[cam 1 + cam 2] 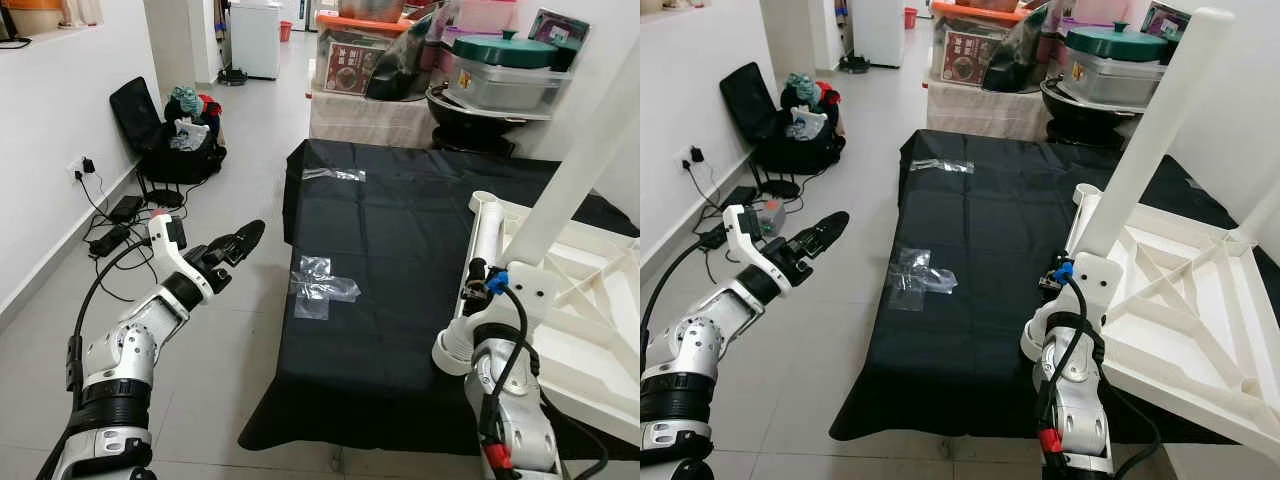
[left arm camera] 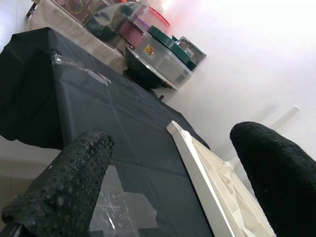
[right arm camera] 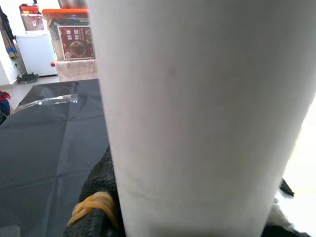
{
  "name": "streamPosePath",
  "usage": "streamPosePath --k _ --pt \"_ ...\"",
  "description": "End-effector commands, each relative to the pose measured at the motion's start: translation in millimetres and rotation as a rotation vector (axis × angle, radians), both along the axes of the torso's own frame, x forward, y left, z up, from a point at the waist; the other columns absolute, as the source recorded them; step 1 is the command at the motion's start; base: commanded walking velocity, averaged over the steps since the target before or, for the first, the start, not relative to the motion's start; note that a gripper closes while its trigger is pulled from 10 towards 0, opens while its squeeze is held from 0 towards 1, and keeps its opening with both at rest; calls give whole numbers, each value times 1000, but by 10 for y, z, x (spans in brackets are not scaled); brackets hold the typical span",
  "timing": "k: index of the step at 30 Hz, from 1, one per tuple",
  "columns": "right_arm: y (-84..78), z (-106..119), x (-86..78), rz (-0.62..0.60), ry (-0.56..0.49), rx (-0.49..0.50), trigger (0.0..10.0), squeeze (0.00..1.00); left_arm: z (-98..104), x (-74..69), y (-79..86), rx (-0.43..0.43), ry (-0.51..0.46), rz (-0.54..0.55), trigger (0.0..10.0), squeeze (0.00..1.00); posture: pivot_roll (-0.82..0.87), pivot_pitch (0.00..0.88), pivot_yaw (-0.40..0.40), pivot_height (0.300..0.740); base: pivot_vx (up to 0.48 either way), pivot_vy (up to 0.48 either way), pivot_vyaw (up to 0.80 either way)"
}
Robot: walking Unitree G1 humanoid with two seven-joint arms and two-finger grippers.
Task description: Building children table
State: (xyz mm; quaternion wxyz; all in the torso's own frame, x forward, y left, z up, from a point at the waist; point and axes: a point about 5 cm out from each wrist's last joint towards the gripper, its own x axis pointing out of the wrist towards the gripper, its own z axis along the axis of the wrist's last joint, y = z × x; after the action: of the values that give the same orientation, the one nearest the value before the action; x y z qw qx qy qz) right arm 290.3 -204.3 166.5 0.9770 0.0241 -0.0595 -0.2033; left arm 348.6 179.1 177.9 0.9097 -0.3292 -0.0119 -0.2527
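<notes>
Tabletop (image 1: 1180, 300) lay upside down on the black cloth (image 1: 980, 250). Right pincer (image 1: 1072, 268) was clamped on one leg (image 1: 1150, 140) standing at its corner; another leg (image 1: 487, 235) stood at the far corner. Left pincer (image 1: 232, 245) hung parted, empty.

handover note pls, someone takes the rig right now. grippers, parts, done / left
Right gripper: at the base of the upright white table leg; wrist view has fingers against it, grip unclear.
Left gripper: open, empty, held over the floor left of the black cloth.
Upturned white tabletop lies on the cloth's right side; another white leg stands at its far corner.
Done: one leg standing in its corner socket.
Left: the remaining legs, then flipping.
</notes>
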Motion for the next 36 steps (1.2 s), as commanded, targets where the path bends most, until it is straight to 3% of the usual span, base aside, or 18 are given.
streamPosePath --k 1,23,29,31,36 --pt "-3 2 4 -2 -14 1 10000 0 -17 0 2 14 5 0 10000 0 37 0 -76 740 0 0 0" --pt "-3 -218 -1 11 50 37 10000 0 -11 -6 7 19 3 -1 10000 0 46 0 -77 740 0 0 0" --pt "15 -289 32 76 84 78 10000 0 -11 -10 7 19 4 -3 10000 0 45 0 -77 740 0 0 0" --pt "54 -287 84 174 76 102 10000 0 -10 -8 7 19 5 -3 10000 0 45 0 -76 740 0 0 0" --pt "87 -260 131 259 59 108 10000 0 -12 -8 10 19 6 -3 10000 0 48 0 -77 740 0 0 0"
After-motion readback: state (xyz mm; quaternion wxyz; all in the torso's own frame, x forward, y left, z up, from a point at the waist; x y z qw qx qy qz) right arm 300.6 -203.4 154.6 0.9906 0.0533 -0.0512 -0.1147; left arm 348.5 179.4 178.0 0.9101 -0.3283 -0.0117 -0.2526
